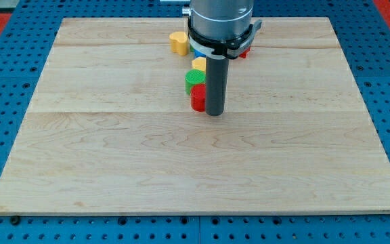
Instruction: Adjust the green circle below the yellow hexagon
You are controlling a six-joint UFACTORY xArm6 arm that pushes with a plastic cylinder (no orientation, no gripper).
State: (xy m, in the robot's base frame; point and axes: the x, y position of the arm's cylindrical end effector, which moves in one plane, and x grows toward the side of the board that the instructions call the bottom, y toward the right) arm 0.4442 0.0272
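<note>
Partly hidden, green circle [194, 76], red block [198, 98], beside my tip [214, 113].

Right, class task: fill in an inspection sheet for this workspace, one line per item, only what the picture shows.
Surface: pale wooden board, flat.
Job's things: green block, shape partly hidden, directly below a yellow block and touching the red block beneath it; my tip is just to the view's right of that stack.
Clutter: yellow heart-like block near the view's top; another red block behind the arm.
Fingers: nothing seen; rod only.
Cables: nothing seen.
Surroundings: blue pegboard.
</note>
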